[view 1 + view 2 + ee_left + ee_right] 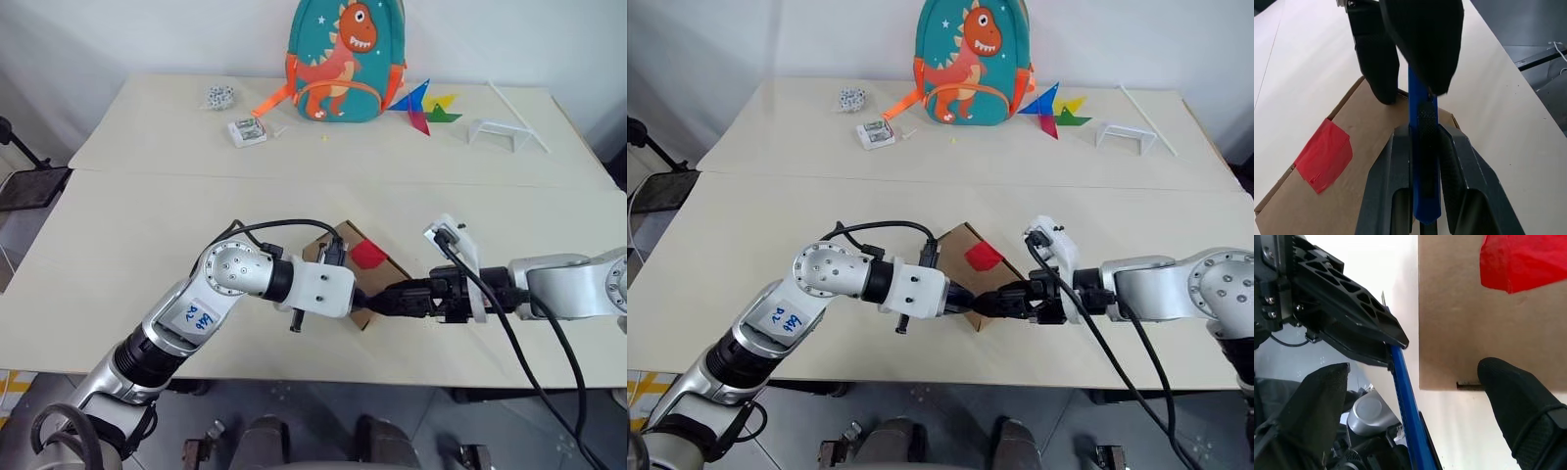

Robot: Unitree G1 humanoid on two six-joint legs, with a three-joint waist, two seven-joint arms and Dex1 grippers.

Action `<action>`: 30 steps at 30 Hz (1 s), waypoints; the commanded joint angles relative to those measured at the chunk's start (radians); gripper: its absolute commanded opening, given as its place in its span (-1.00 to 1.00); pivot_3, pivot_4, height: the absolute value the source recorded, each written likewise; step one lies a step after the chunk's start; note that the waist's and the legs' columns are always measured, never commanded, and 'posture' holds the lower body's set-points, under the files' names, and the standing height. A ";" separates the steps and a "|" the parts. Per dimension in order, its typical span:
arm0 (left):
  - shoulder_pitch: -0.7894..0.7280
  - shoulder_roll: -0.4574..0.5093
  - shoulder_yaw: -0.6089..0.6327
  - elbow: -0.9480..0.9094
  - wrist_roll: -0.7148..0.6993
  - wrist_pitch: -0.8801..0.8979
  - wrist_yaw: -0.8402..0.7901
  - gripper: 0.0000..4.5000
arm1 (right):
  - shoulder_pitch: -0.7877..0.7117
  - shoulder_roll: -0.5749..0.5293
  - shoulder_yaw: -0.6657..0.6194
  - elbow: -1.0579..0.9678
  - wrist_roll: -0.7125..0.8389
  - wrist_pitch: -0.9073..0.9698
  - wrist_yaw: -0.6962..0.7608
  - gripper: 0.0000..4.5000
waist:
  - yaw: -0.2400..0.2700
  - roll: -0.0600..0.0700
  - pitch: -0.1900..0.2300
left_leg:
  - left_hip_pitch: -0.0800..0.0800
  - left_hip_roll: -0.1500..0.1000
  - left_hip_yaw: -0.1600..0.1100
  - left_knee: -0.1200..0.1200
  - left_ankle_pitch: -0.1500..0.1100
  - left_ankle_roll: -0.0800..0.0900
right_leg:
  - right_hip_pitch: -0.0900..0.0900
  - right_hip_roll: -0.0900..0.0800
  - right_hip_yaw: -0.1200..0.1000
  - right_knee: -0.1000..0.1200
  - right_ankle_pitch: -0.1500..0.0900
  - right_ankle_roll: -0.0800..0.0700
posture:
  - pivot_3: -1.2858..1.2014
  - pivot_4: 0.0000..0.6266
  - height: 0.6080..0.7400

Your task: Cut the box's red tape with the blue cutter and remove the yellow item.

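Left claw [1422, 161] clamped narrow on blue cutter [1422, 127], lower centre of frame; right claw [1410, 396] wide, fingers either side of cutter shaft. Cutter prob light, stiff, slick plastic, so grip mid-shaft w/ flat pads. Box [338, 245] mid-frame on desk [127, 235], red tape [368, 255] on top; cardboard light, may slide, needs bracing

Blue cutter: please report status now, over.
Left pincer shut on blue cutter. Right pincer open around its far end. Box closed, red tape uncut.
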 commanded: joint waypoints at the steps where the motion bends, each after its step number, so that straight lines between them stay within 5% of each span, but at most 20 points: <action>1: -0.017 -0.006 0.012 -0.030 0.010 0.003 0.004 -0.82 | -0.010 0.011 -0.009 -0.013 0.018 0.001 -0.015 0.98 | 0.000 0.000 0.000 | 0.000 0.000 0.000 0.000 0.000 0.000 | 0.000 0.000 0.000 0.000 0.000 0.000 | 0.03 -0.52 1.00; 12: -0.029 -0.020 0.012 -0.027 0.016 0.019 0.011 -0.82 | -0.004 0.067 0.000 -0.012 0.018 -0.005 -0.059 0.98 | -0.004 0.000 0.000 | 0.001 0.000 0.000 0.000 0.000 0.000 | 0.000 0.000 0.000 0.001 0.000 0.000 | 0.03 -0.52 1.00; 16: -0.034 -0.024 0.013 -0.026 0.018 0.026 0.012 -0.82 | 0.008 0.064 0.003 -0.020 0.018 0.002 -0.059 0.59 | -0.003 0.000 0.000 | 0.001 0.000 0.001 0.000 0.000 0.000 | 0.000 0.000 0.001 0.001 0.000 0.000 | 0.03 -0.52 1.00; 27: -0.036 -0.027 0.013 -0.026 0.025 0.029 0.012 -0.82 | 0.027 0.072 -0.012 -0.017 0.018 -0.009 -0.059 0.59 | -0.003 0.000 0.000 | 0.001 0.000 0.001 0.000 0.000 0.000 | 0.000 0.000 0.001 0.001 0.000 0.000 | 0.03 -0.52 1.00; 30: -0.036 -0.027 0.014 -0.028 0.027 0.029 0.011 -0.82 | 0.028 0.079 -0.012 -0.016 0.018 -0.014 -0.067 0.35 | -0.003 0.000 0.000 | 0.001 0.000 0.001 0.000 0.000 0.000 | 0.000 0.000 0.001 0.001 0.000 0.000 | 0.03 -0.52 1.00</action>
